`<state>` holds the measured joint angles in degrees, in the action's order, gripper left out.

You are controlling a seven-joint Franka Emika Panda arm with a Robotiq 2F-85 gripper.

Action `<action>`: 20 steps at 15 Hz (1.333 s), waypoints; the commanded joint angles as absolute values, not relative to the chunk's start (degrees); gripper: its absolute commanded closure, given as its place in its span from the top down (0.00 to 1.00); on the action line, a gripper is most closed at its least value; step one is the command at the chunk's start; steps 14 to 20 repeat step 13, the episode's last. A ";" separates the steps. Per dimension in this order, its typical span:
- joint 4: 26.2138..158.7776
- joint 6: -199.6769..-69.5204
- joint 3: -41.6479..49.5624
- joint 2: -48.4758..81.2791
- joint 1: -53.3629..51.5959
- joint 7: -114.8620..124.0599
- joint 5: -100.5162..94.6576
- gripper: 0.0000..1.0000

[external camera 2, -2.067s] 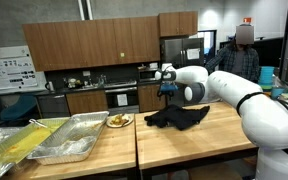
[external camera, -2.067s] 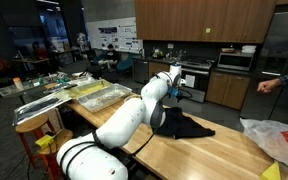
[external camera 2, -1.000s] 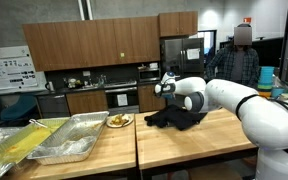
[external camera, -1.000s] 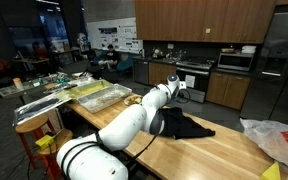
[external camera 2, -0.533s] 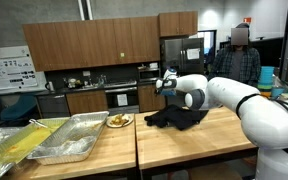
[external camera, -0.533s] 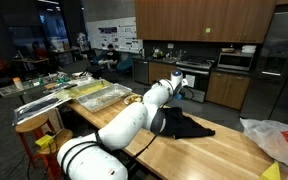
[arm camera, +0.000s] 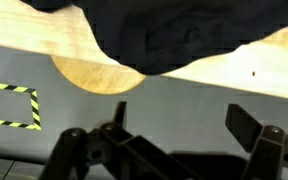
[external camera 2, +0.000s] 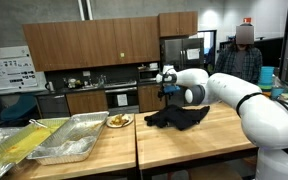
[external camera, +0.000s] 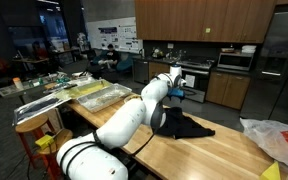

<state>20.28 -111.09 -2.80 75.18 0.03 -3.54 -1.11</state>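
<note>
- Two trays [external camera 2: 79, 140] lie side by side at the left end of the table [external camera 2: 184, 150] in an exterior view, with something yellow at their left.
- A plate [external camera 2: 119, 121] with food stands just right of the trays, near the table's far edge.
- The claw [external camera 2: 167, 95] hangs in the air right of the plate, above the left part of the cloth [external camera 2: 181, 117] and apart from it. It is released and grasps nothing.
- The cloth is black and crumpled. It lies on the table near the far edge, between the plate and the arm [external camera 2: 239, 100].
- A person [external camera 2: 243, 55] stands behind the table at the right.
- In an exterior view from the opposite end, the claw [external camera: 177, 92] hovers over the far side of the cloth [external camera: 184, 127]. A clear plastic bag [external camera: 276, 138] lies at the right, well apart from the cloth.
- In the wrist view the cloth [arm camera: 174, 40] fills the upper middle, lying on the table [arm camera: 44, 40] at its edge. Grey floor [arm camera: 184, 95] with a strip of yellow-black tape [arm camera: 9, 105] shows below.
- The fingers [arm camera: 252, 128] stand wide apart at the bottom of that view, with nothing between them.
</note>
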 commanded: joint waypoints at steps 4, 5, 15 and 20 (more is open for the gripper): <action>20.27 -96.83 2.00 72.14 -4.27 -5.72 -8.72 1.00; 20.28 -96.31 2.08 71.96 -4.90 -5.99 -9.31 1.00; 20.28 -96.76 1.53 72.37 -6.38 -6.41 -9.60 1.00; 20.28 -96.76 1.53 72.37 -6.38 -6.41 -9.60 1.00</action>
